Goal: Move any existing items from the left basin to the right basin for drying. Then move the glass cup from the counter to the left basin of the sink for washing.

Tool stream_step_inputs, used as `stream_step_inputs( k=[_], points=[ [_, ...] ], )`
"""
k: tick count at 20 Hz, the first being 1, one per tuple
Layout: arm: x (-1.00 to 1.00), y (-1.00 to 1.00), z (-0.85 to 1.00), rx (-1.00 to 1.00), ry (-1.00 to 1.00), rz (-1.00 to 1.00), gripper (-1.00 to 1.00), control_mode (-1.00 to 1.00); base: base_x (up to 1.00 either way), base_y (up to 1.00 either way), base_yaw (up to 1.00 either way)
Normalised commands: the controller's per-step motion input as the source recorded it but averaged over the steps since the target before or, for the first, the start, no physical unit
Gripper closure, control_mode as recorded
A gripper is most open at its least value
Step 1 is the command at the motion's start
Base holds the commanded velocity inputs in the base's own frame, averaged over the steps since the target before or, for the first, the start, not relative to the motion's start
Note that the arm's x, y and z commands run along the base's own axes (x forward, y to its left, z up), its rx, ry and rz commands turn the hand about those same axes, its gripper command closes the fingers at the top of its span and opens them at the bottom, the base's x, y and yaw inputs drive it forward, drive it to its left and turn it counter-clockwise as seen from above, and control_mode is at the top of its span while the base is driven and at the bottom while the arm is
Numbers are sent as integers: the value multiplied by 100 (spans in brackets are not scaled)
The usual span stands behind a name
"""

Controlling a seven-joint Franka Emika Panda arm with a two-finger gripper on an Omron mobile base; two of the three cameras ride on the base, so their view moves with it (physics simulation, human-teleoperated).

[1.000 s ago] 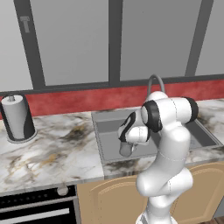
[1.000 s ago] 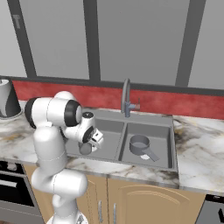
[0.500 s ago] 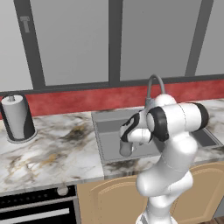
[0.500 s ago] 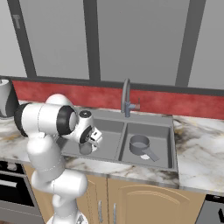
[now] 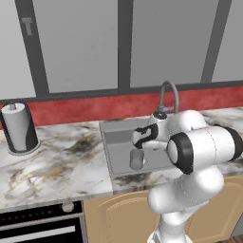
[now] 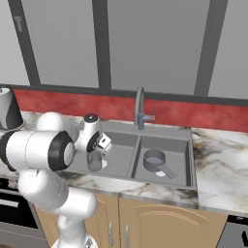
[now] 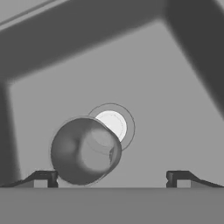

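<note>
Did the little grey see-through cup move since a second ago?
No. The small grey translucent glass cup stands in the same spot of the grey left basin, left of the curved faucet; only the arm moved.

Two flanking rear views, one close-up overhead

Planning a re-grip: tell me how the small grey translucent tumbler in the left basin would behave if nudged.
The small grey translucent tumbler stands upright, taller than wide, so it would probably tip, then roll on its round wall. It looks smooth and glassy: likely slippery and fragile on the grey left basin floor.

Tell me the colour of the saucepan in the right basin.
Plain grey metal, same tone as the sink; the saucepan shows best in the right base view.
</note>
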Motion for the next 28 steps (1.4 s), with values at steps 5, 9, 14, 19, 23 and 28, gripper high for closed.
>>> stream_step_inputs(
  k=[5,9,14,19,23,28],
  points=[
    [-8,0,67,-2,0,0,-100,-100,0,0,0],
    [-21,1,68,-3,0,0,-100,-100,0,0,0],
    [-39,7,64,-5,0,0,-100,-100,0,0,0],
    [-57,22,56,-6,0,0,-100,-100,0,0,0],
    [-55,42,38,-7,0,0,-100,-100,0,0,0],
    [-42,47,9,-7,3,0,-100,-100,0,0,0]
  ],
)
